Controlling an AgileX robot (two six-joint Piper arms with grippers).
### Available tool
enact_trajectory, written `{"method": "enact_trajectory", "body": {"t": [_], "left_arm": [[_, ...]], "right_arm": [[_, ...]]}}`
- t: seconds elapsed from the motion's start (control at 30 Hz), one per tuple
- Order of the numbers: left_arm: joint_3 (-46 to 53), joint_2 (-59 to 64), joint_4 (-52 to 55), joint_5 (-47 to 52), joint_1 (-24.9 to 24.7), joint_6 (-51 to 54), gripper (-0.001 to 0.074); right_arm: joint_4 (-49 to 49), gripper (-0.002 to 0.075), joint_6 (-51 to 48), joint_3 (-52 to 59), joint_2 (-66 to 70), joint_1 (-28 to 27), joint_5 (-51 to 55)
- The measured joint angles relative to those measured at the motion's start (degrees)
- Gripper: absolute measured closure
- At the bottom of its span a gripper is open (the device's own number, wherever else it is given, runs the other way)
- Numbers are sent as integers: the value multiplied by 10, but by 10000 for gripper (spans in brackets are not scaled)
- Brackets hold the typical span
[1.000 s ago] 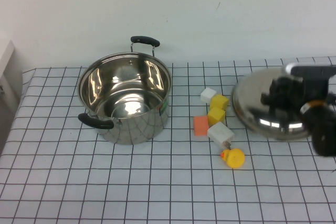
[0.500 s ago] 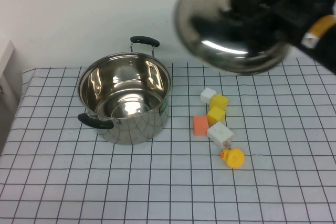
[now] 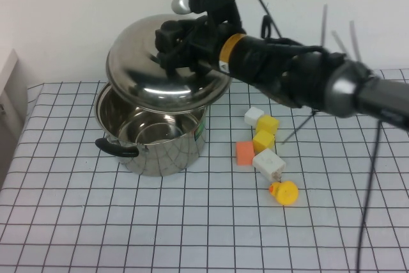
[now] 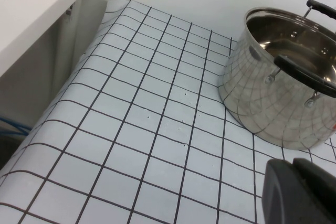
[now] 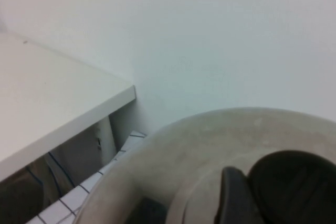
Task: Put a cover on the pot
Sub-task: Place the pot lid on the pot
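Note:
The shiny steel pot [image 3: 160,148] with black loop handles stands open at the table's back left; it also shows in the left wrist view [image 4: 273,108]. My right gripper [image 3: 171,41] is shut on the black knob [image 5: 294,182] of the domed steel lid [image 3: 147,78]. It holds the lid tilted just above the pot's rim, over its back part. The lid fills the lower part of the right wrist view [image 5: 173,166]. My left gripper [image 4: 299,192] is shut and empty, raised well in front of the pot, and is outside the high view.
Toy blocks lie right of the pot: a white one [image 3: 253,116], two yellow ones [image 3: 267,124], an orange one [image 3: 244,153] and a larger white one [image 3: 269,163]. A yellow duck [image 3: 284,192] lies nearer the front. A white shelf [image 4: 31,3] borders the table's left edge.
My right arm lifted the lid from the table's right side, swung it up and leftward, and now holds it just over the pot. The pot and toys have not moved.

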Motion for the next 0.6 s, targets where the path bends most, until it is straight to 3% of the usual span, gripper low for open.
{"method": "enact_trajectory", "body": {"t": [0.3, 0.6], "left_arm": [[0, 0, 0, 0, 0, 0, 738], [0, 0, 0, 0, 0, 0, 738]], "right_arm": [[-46, 370, 80, -139, 125, 20, 15], [-69, 370, 90, -165, 165, 32, 25]]}}
